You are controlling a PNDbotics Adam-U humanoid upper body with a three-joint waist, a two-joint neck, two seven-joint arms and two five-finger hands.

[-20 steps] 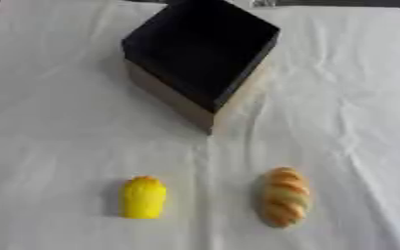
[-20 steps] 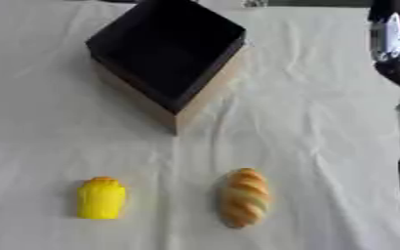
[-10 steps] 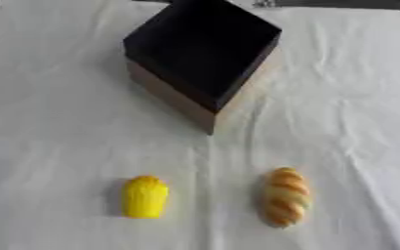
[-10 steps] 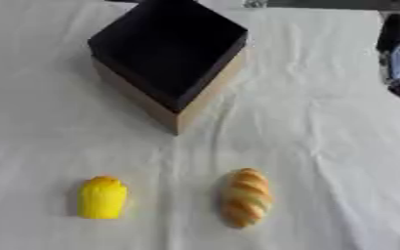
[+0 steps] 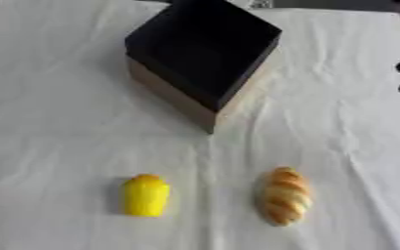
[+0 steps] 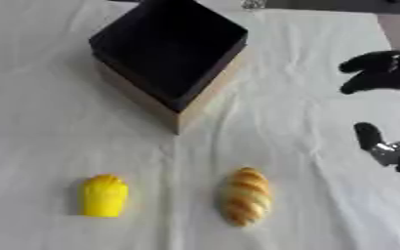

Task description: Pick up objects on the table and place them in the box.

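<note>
A square box (image 5: 205, 56) with a black inside and tan outer walls stands open at the back middle of the white cloth. In front of it lie a small yellow object (image 5: 145, 195) on the left and a golden-brown bread loaf (image 5: 284, 195) on the right. My right hand (image 6: 384, 73) comes in at the right edge, level with the box's near corner, above and to the right of the loaf. Its fingers and thumb are spread apart with nothing between them. My left hand shows in neither view.
A creased white cloth (image 5: 58, 122) covers the whole table. A dark strip runs along the far edge at the top right (image 6: 340, 5).
My right hand has moved further into the right eye view, leftward and lower, toward the loaf's side of the table. The box, loaf and yellow object have not moved.
</note>
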